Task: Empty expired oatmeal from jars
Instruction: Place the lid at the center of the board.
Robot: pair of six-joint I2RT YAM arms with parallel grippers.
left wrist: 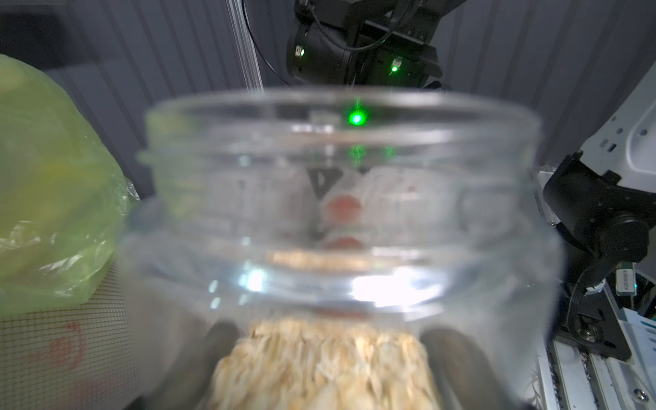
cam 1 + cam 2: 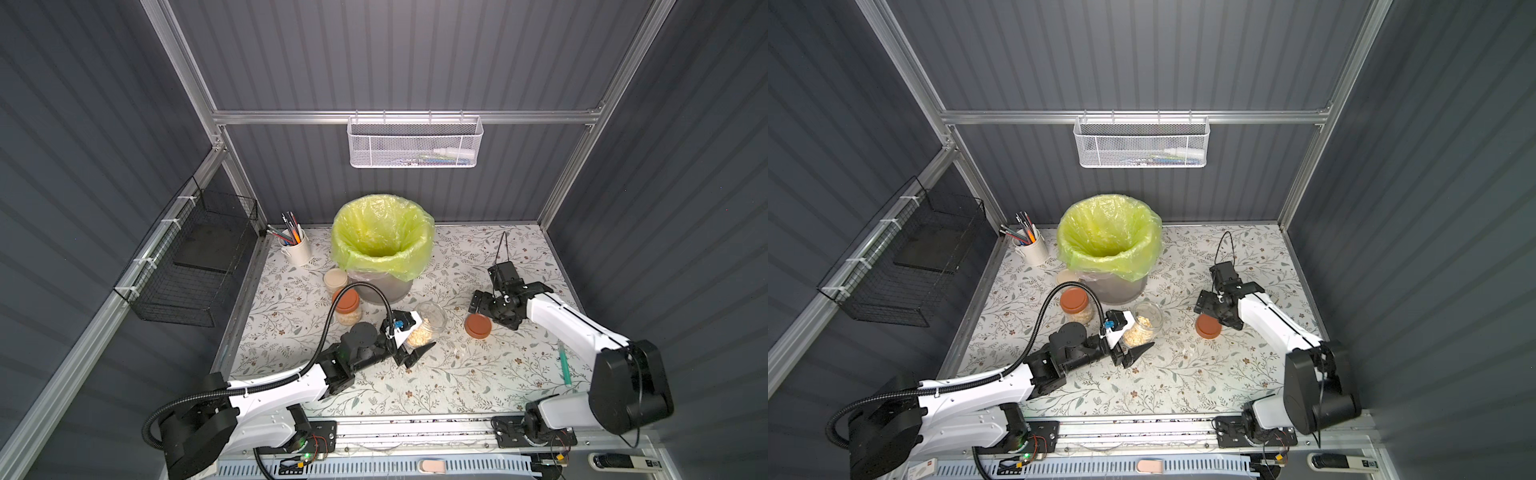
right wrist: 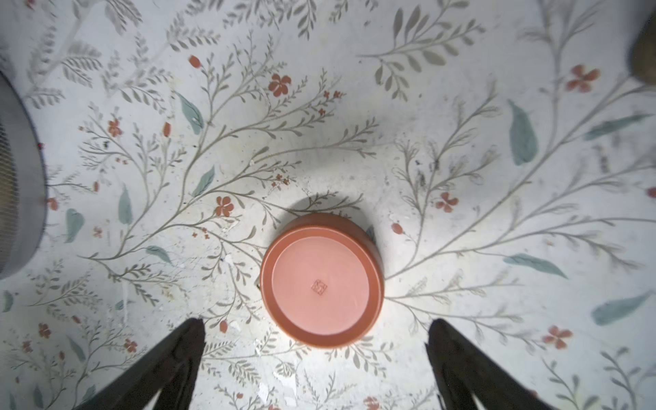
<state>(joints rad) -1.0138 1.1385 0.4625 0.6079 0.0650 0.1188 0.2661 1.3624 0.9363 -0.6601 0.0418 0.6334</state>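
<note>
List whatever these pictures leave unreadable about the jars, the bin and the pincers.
- Cream-lidded jar: contents unseen; top views show little but its lid, and the bin covers part of it.
- Bin bottom: shadowed in both top views; whether anything lies there cannot be told.
- Left pincer on the open jar: fingers blurred in the left wrist view; its camera mount hides one from above.
- Mesh basket contents: too small.

Left arm (image 2: 274,388), right arm (image 2: 569,320): white shells, black joints. Black corrugated conduit (image 2: 360,285) along left. Right end effector (image 3: 316,321): black tapered fingers (image 3: 170,355).
</note>
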